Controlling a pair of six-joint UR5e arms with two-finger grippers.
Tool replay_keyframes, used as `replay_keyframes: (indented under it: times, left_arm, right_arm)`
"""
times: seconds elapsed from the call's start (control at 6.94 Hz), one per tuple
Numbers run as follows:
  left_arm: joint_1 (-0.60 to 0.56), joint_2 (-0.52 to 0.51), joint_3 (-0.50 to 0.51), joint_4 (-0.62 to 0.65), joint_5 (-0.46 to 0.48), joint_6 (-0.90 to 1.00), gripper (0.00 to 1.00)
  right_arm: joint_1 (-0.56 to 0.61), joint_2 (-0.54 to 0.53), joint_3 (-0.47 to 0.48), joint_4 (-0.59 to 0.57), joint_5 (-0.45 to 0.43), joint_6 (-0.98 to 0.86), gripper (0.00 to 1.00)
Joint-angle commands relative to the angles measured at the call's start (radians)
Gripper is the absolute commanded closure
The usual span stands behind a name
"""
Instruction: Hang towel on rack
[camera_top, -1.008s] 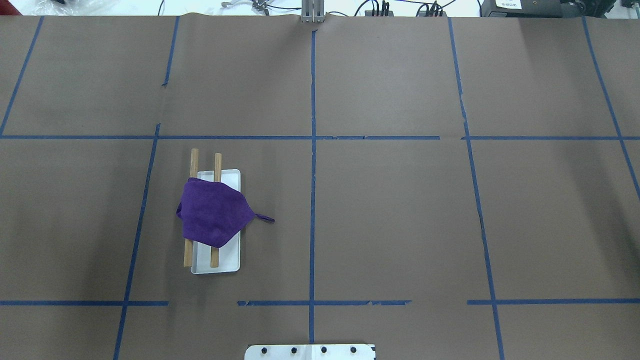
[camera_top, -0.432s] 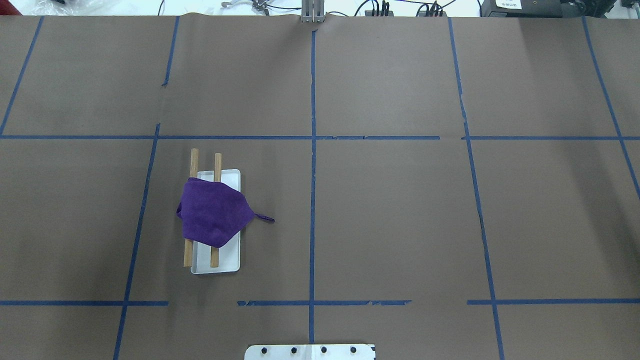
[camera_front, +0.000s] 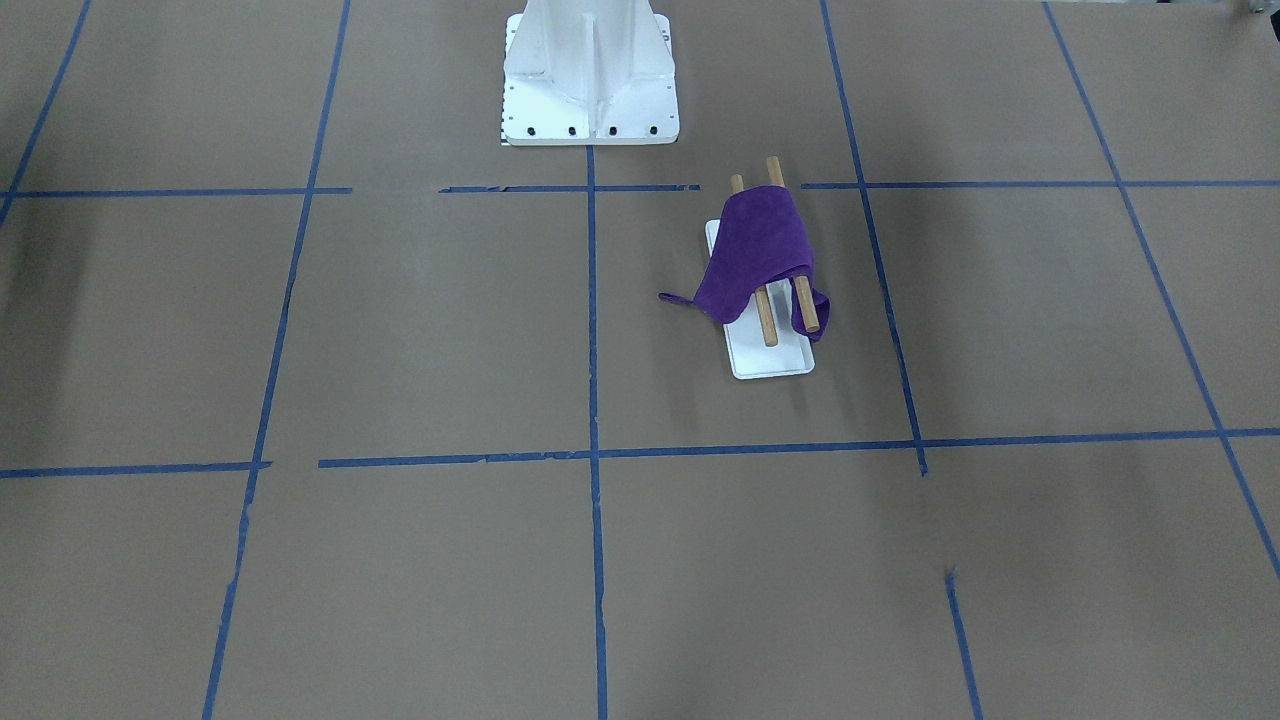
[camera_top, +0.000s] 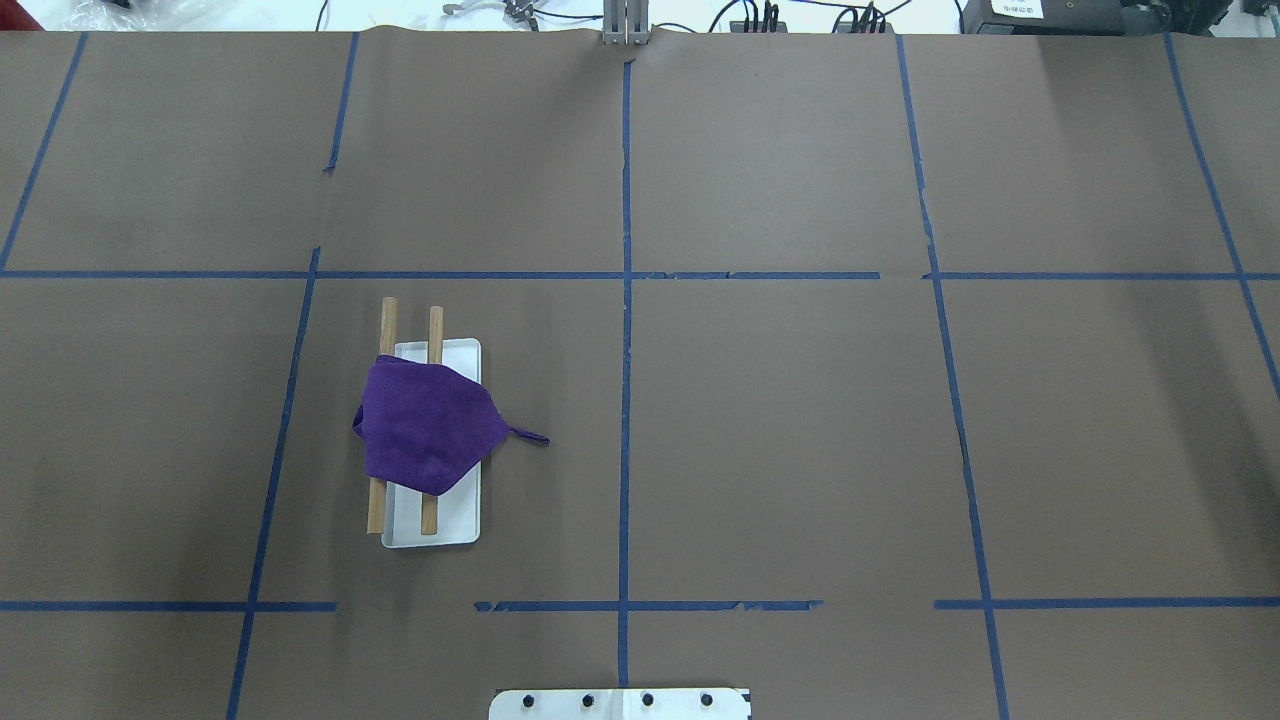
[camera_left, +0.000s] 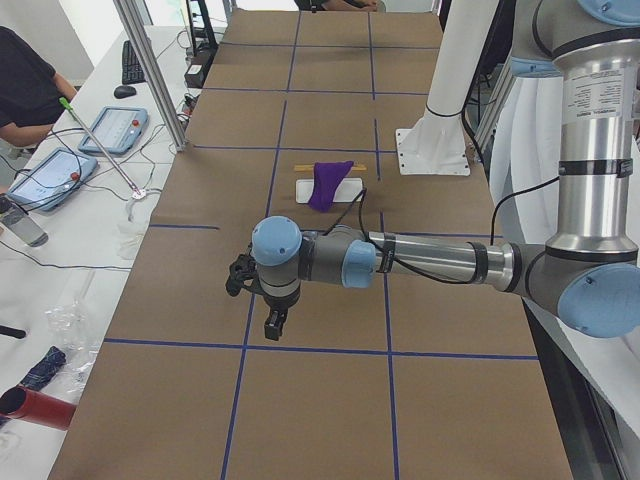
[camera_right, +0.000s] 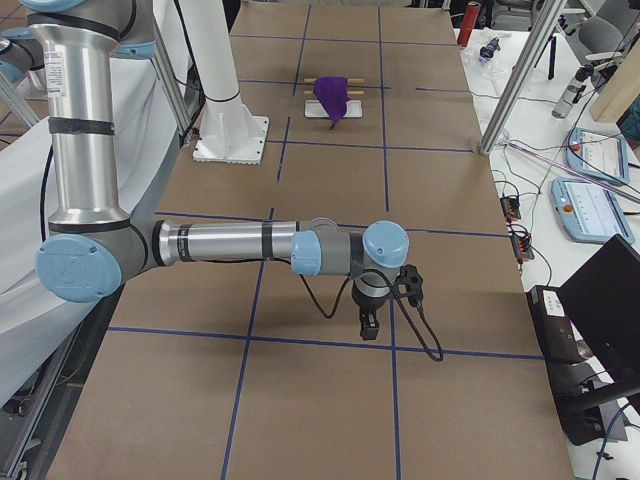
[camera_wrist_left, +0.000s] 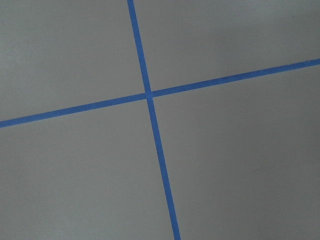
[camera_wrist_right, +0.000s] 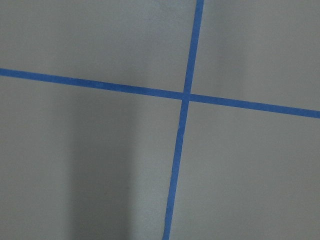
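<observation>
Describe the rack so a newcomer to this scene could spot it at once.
On the brown table gridded with blue tape, look forward and to the robot's left of the white pedestal. The rack is the small white tray bearing two parallel wooden rods; unlike the pedestal, it has a purple towel draped across it.

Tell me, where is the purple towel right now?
In the overhead view, the towel hangs draped over the two wooden rods of the rack, left of the middle tape line, on the robot's left side.
</observation>
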Motion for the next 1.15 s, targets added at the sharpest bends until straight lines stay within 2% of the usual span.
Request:
replay_keyframes:
  times: [0.0, 0.43, 0.72, 1.01]
  left_arm:
    - [0.007, 0.001, 0.007, -0.017, 0.000, -0.005, 0.00]
    - [0.008, -0.002, 0.005, -0.025, 0.000, 0.006, 0.00]
    - [0.005, 0.005, 0.012, -0.172, 0.000, -0.002, 0.00]
    - [0.005, 0.028, 0.015, -0.214, 0.005, 0.001, 0.00]
  right_arm:
    - [-0.001, -0.004, -0.018, 0.002, -0.009, 0.004, 0.00]
    - [0.000, -0.010, 0.008, 0.002, 0.000, 0.009, 0.00]
    - [-0.001, 0.007, 0.013, 0.002, -0.008, 0.009, 0.00]
    - [-0.001, -0.009, 0.014, 0.002, -0.008, -0.007, 0.00]
